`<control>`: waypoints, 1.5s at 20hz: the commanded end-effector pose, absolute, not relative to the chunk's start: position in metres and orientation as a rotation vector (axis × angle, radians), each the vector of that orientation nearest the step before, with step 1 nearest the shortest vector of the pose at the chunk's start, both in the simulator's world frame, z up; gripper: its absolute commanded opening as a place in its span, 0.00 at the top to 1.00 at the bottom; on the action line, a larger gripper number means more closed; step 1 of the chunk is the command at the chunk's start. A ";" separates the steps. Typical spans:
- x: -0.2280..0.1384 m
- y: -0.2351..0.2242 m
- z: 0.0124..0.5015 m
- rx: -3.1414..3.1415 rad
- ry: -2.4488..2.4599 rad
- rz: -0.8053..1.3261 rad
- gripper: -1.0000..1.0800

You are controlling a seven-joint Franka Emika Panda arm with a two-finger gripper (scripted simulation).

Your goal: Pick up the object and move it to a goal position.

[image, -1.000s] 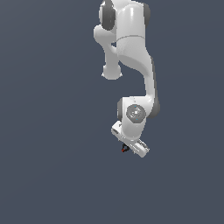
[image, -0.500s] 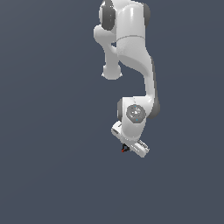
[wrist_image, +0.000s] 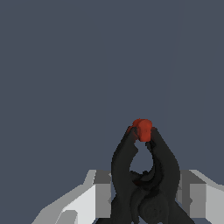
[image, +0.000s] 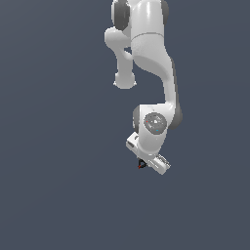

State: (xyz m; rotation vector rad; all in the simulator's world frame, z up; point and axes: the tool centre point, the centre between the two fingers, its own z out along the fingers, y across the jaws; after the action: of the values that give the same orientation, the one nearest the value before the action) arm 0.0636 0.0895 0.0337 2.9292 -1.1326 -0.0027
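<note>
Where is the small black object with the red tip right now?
In the exterior view the object sits right of centre, just below the middle, tucked against the underside of the white hand; nothing else is near it.

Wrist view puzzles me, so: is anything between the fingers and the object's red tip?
Nothing: in the wrist view the dark fingers close directly around the red tip of the object.

Sim render: plain slate-grey void w/ flat-shaded white arm.
</note>
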 end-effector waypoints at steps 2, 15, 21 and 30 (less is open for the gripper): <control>0.066 0.098 0.057 2.931 -1.132 0.000 1.00; 0.076 0.146 0.189 2.929 -1.134 0.001 1.00; 0.082 0.169 0.251 2.929 -1.134 0.001 1.00; 0.090 0.197 0.324 2.929 -1.133 0.001 1.00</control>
State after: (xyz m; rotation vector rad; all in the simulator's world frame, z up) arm 0.0889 0.1934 0.3140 2.9300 -1.1326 0.0024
